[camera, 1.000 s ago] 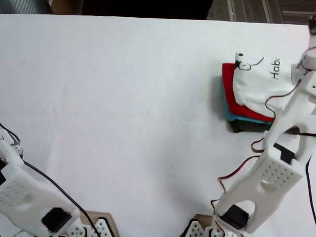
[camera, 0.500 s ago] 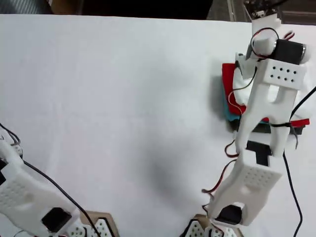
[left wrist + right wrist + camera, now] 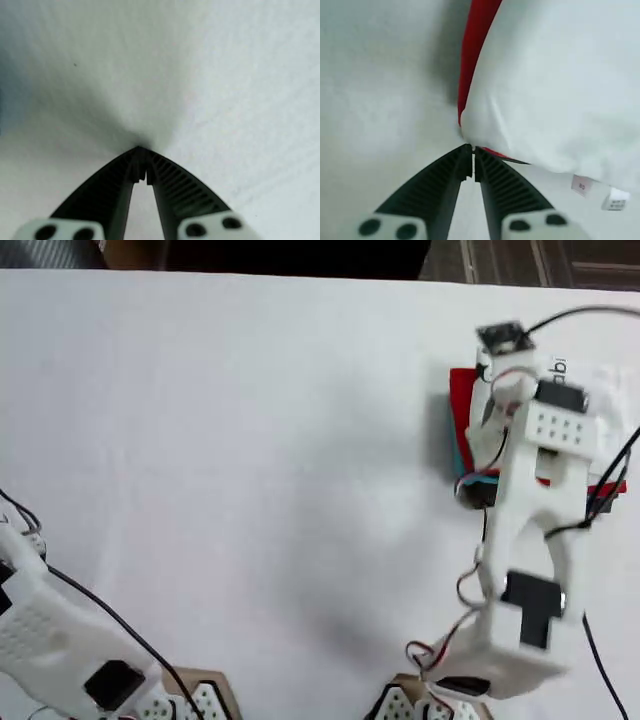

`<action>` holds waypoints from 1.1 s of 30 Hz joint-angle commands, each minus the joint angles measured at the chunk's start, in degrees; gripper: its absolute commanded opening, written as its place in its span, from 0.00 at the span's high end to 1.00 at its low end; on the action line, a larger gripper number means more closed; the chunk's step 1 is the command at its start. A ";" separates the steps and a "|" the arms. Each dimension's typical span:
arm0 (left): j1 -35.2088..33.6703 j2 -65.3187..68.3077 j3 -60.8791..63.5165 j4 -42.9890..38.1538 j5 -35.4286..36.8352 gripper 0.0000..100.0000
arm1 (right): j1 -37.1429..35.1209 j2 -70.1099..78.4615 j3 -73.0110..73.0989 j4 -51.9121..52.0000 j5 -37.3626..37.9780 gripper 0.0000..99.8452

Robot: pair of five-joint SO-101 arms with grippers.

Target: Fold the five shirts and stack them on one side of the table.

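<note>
White table (image 3: 250,440); right arm (image 3: 535,510) over shirt stack (image 3: 462,400); right claw (image 3: 472,152), left claw (image 3: 141,152) pressed together.

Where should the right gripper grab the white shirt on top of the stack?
Probably at the corner of the white shirt nearest the right gripper, coming in from the side facing the middle of the table. That edge looks rounded and sits above the red shirt, so a finger could slide under it.

You're at what looks like an office or lab bench: a white-covered table (image 3: 250,440), grey carpet-tile floor (image 3: 505,260) at the upper right, and wooden mounting plates (image 3: 210,677) along the bottom edge.
</note>
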 commanded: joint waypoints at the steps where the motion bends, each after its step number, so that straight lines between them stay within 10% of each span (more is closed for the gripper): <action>1: 2.29 0.70 1.27 -2.11 0.35 0.97 | -2.51 -13.32 10.46 -9.10 0.35 0.98; 17: -1.67 0.35 -11.12 2.46 -0.09 0.97 | -25.63 -52.44 44.04 -6.73 0.00 0.98; 27: -10.37 0.44 -46.55 23.82 -24.35 0.94 | -32.92 -55.96 67.87 -21.67 -0.09 0.82; 33: -18.11 2.11 -47.25 25.05 -29.71 0.79 | -35.03 -56.31 76.48 -31.43 -0.09 0.78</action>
